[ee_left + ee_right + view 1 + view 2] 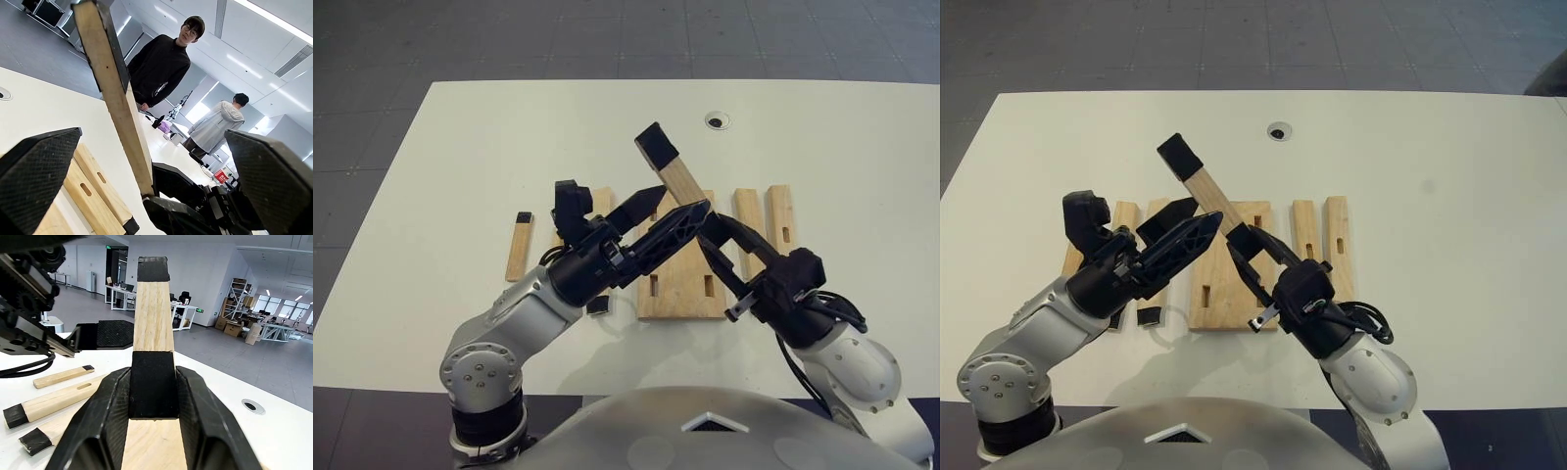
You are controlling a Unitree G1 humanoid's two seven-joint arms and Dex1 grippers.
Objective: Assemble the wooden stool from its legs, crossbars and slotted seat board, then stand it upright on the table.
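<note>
The right gripper (pixel 152 381) pinches a wooden crossbar (pixel 677 177) at its low end and holds it up in the air over the middle of the white table (pixel 460 157). The crossbar tilts, and its black cap (pixel 656 145) points up and toward the far side. The left gripper (pixel 682 199) is spread wide. Its two fingers (pixel 36 169) sit on each side of the crossbar and do not touch it. Under both grippers the seat board (pixel 680 291) lies flat on the table, a bit near the front edge, with its slots facing up. Just to the right of the board, two wooden sticks with slots (pixel 750 217) (pixel 781 217) lie side by side, close together. To the left of the board, more wood (pixel 600 203) peeks out from under the left arm. Farther left, a short stick with a black tip (pixel 519 245) lies by itself. The black end of a wooden leg lies near the board's near left corner. A round hole (pixel 716 119) is in the table on the far side.
</note>
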